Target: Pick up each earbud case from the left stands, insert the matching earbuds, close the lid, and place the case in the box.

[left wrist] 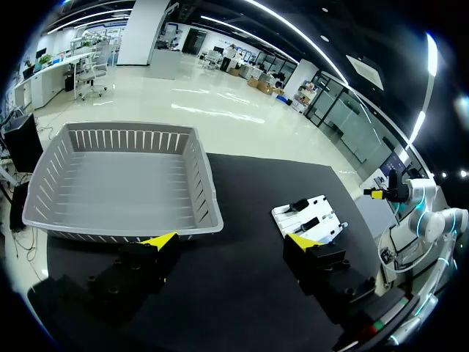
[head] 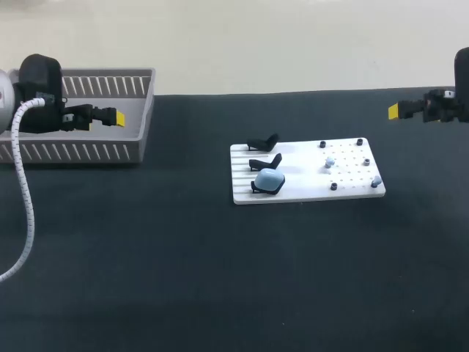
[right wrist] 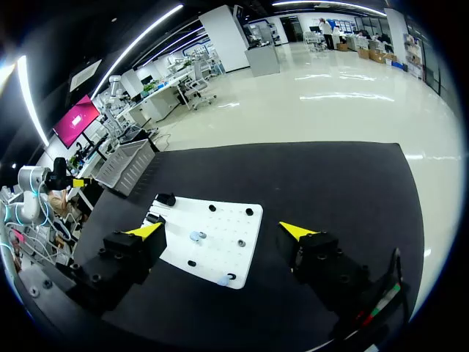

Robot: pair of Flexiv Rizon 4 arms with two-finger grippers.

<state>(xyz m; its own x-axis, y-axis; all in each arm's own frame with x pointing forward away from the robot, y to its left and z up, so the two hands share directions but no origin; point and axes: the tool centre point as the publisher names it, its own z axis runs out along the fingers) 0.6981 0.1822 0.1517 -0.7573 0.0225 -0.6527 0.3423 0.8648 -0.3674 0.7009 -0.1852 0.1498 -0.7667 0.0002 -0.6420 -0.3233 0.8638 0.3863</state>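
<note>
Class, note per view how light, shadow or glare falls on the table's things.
Head view: the matte black tabletop shows no glare, the white rectangular board looks bright. Left wrist view: the grey slatted plastic basket is evenly lit. Right wrist view: same board, no glare.

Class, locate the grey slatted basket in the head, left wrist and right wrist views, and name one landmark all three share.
Head view: the grey basket sits at the table's far left.
Left wrist view: the grey basket lies just ahead of the left end effector.
Right wrist view: the grey basket shows small, far beyond the white board.
Shared landmark: the white board.
</note>
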